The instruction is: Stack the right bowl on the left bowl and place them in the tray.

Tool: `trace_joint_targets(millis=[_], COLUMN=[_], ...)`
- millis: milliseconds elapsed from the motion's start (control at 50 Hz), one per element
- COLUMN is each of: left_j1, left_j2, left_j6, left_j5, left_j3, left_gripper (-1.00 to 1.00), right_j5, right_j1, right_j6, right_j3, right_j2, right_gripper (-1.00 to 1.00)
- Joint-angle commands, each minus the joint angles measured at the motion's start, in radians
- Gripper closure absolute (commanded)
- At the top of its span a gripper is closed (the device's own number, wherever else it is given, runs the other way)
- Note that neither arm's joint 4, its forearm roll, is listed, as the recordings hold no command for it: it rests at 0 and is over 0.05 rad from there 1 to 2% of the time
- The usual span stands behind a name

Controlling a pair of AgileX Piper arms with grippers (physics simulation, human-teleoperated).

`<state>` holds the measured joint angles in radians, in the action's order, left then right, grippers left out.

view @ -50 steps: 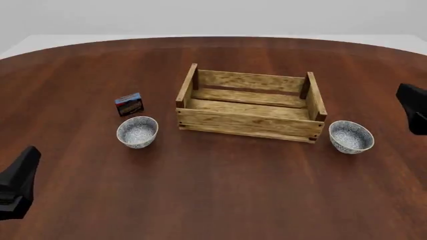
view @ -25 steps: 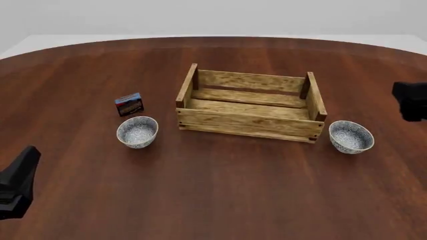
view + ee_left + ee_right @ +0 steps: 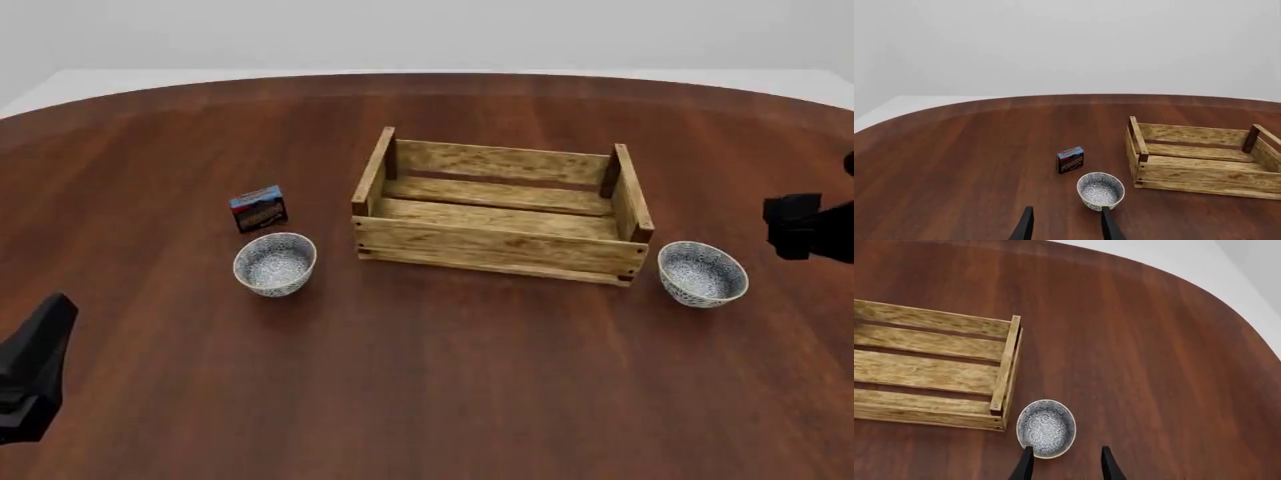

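Observation:
The left bowl point(image 3: 275, 264), white with a blue-grey pattern, stands upright just left of the tray's front corner. Its twin, the right bowl point(image 3: 702, 273), stands off the tray's right end. The tray point(image 3: 494, 248) is a slatted wooden crate with nothing in it. My left gripper point(image 3: 1066, 227) is open, well short of the left bowl point(image 3: 1101, 190). My right gripper point(image 3: 1066, 465) is open above the table, with the right bowl point(image 3: 1046, 428) just ahead of its fingers and untouched. In the front view the right arm point(image 3: 807, 225) hangs beside the right bowl.
A small blue-and-red printed box point(image 3: 259, 208) stands just behind the left bowl, and it shows in the left wrist view too point(image 3: 1070, 159). The left arm point(image 3: 34, 380) sits low at the near left edge. The brown table curves away at the back.
The right arm has moved inward from the right edge toward the right bowl and turned downward. The left arm has hardly shifted. Bowls, tray and box have stayed put.

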<state>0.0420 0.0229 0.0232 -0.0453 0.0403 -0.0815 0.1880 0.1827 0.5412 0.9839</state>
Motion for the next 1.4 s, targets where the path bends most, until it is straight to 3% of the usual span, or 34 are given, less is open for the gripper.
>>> trace_joint_targets(millis=[20,400,1400], left_j1=[0.004,0.005,0.002], left_j2=[-0.005,-0.004,0.045], left_j6=[-0.003,-0.010,-0.015], left_j5=[0.001,0.015,0.064], left_j3=[-0.002,-0.021,-0.028], left_gripper=[-1.00,-1.00,-1.00], right_j5=[0.077,0.214,0.392], right_j1=[0.017,0.023,0.045], right_j6=[0.008,0.008,0.007], right_j3=[-0.023,-0.034,0.016], right_j2=[0.110,0.305,0.651], right_gripper=[-1.00,-1.00,-1.00])
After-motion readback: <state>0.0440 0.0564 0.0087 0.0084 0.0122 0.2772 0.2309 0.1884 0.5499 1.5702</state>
